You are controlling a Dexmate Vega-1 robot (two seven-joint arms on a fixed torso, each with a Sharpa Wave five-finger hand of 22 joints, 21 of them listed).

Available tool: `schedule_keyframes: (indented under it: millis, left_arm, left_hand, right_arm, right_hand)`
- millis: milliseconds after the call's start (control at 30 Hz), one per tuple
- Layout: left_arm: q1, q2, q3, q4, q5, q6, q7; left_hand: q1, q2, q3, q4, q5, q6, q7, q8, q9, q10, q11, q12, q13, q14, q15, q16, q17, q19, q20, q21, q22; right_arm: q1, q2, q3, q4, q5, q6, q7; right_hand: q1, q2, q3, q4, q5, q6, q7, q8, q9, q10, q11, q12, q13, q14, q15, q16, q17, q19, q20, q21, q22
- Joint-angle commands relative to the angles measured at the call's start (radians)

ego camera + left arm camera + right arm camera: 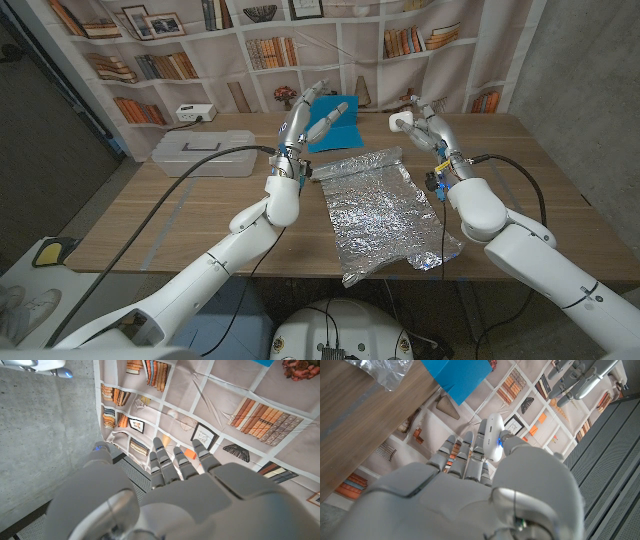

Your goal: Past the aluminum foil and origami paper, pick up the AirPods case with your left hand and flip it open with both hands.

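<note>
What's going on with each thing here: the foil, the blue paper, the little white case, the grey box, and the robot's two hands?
Crinkled aluminium foil sheet: spread out flat on the wooden table.
Blue origami paper: lying on the table beyond the foil.
Small white AirPods case: held up off the table in the right hand; open or closed, cannot tell.
Grey plastic box: lid closed.
Left hand: raised, fingers extended, holding nothing.

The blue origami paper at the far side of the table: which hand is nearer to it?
Left. The left hand is raised right beside the blue origami paper, overlapping its edge. The right hand, pinching the white AirPods case, is further off.
</note>
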Motion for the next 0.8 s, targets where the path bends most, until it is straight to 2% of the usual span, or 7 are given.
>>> schedule_keyframes:
  millis: [33,200,500,800]
  left_arm:
    - [-0.004,-0.006,-0.007,0.007,0.013,0.003,0.029]
    - [-0.005,-0.001,-0.003,-0.005,0.04,0.027,0.035]
    - [-0.008,0.014,0.005,-0.032,0.081,0.075,0.03]
    - [-0.015,0.035,0.021,-0.047,0.127,0.109,0.021]
  left_hand:
    - [-0.011,-0.032,-0.02,0.001,0.012,-0.002,-0.001,-0.007,0.002,0.004,-0.006,0.008,-0.001,0.013,-0.009,0.008,0.003,0.005,0.006,0.005,0.003]
    - [-0.018,-0.057,-0.036,-0.002,0.021,-0.005,-0.001,-0.01,0.003,0.004,-0.008,0.007,-0.005,0.016,-0.009,0.008,0.004,0.013,-0.005,0.006,0.003]
    - [-0.006,-0.081,-0.047,-0.014,0.037,-0.031,-0.006,-0.021,0.003,0.002,-0.01,0.007,-0.009,0.027,-0.013,0.009,0.003,0.017,-0.013,0.005,0.004]
    - [0.012,-0.09,-0.05,-0.025,0.051,-0.051,-0.005,-0.026,0.004,-0.004,-0.017,0.005,-0.01,0.03,-0.011,0.007,0.003,0.018,-0.015,0.004,0.004]
  right_arm:
    - [-0.001,-0.009,0.002,0.017,-0.034,0.029,0.034]
    - [0.005,-0.015,-0.01,0.024,-0.07,0.041,0.041]
    - [0.004,-0.009,-0.014,0.037,-0.095,0.065,0.049]
    - [-0.001,-0.007,-0.01,0.038,-0.114,0.074,0.054]
  right_hand:
    - [0.001,0.008,-0.004,0.003,0.006,0.0,-0.013,-0.005,0.003,0.144,-0.152,0.004,0.005,-0.002,-0.141,-0.001,0.003,0.006,-0.013,0.009,0.001]
    - [-0.001,0.008,-0.004,0.005,0.006,0.003,-0.019,-0.004,0.003,0.142,-0.155,0.003,0.008,-0.006,-0.145,-0.002,0.003,0.014,-0.021,0.013,0.001]
    - [0.0,0.009,-0.004,0.006,0.006,0.007,-0.027,-0.004,0.003,0.137,-0.159,0.002,0.012,-0.009,-0.15,-0.001,0.003,0.013,-0.024,0.012,0.001]
    - [0.0,0.01,-0.004,0.008,0.005,0.01,-0.033,-0.004,0.003,0.135,-0.161,0.001,0.016,-0.011,-0.151,0.0,0.003,0.015,-0.026,0.013,0.001]
